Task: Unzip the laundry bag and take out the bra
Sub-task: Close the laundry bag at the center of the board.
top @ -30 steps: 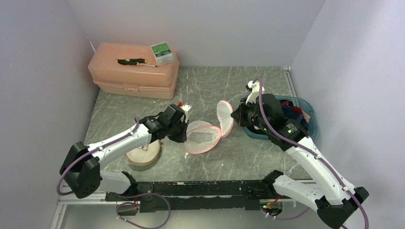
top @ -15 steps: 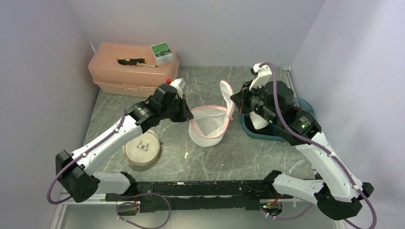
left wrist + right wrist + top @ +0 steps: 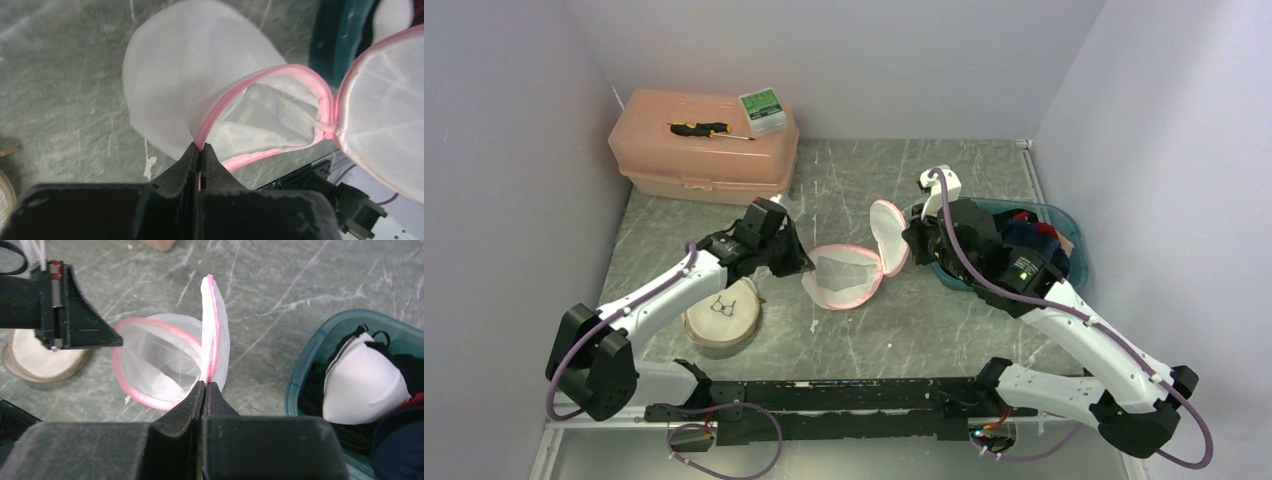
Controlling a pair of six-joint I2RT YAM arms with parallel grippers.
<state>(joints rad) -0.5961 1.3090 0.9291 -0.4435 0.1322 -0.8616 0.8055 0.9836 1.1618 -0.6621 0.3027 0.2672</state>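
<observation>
From above, the right arm (image 3: 1064, 310) hides the bra (image 3: 362, 385) in the teal bin (image 3: 1072, 232).

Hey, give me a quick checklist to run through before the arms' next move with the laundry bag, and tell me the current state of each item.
1. Left hand shut on the pink rim of the laundry bag: ok.
2. Right hand shut on the edge of the bag's round flap: ok.
3. Zipper undone, mouth open: ok.
4. Bag looks empty inside: ok.
5. White bra lying in the teal bin: ok.
</observation>
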